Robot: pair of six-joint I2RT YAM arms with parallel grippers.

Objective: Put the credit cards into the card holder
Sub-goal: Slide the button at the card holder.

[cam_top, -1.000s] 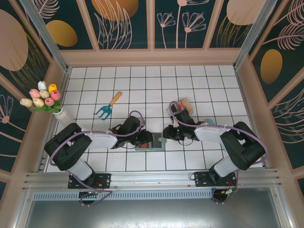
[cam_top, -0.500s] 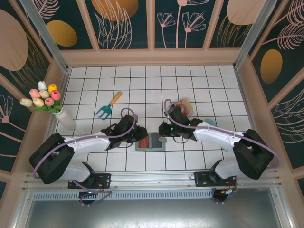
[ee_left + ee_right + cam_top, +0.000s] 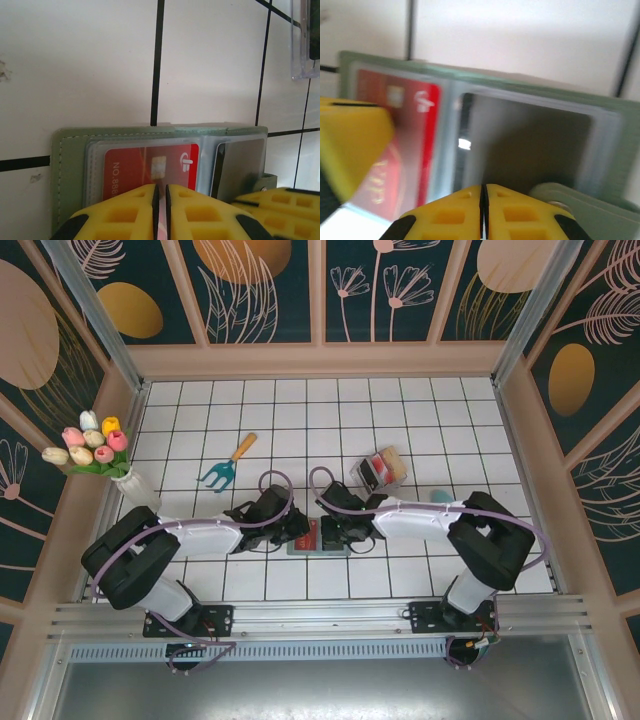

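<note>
Inside the flat sage-green folding card holder [image 3: 67, 165], pocketed one red plastic credit card [image 3: 135, 167], with left gripper [image 3: 160, 210] and right gripper [image 3: 483, 210] pinched together above it, leaving the other cards [image 3: 383, 466] beyond it.

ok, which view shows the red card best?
Left wrist: the red card is sharp in the clear pocket of the card holder, print legible, its lower part hidden behind the fingers. Right wrist shows it blurred and partly covered. Top external gives a tiny red patch.

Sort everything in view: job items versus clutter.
Job:
- card holder
- red card, in its pocket
- other cards, in the clear tray

Lying about:
- teal hand rake
- vase of tulips
- small teal object
</note>
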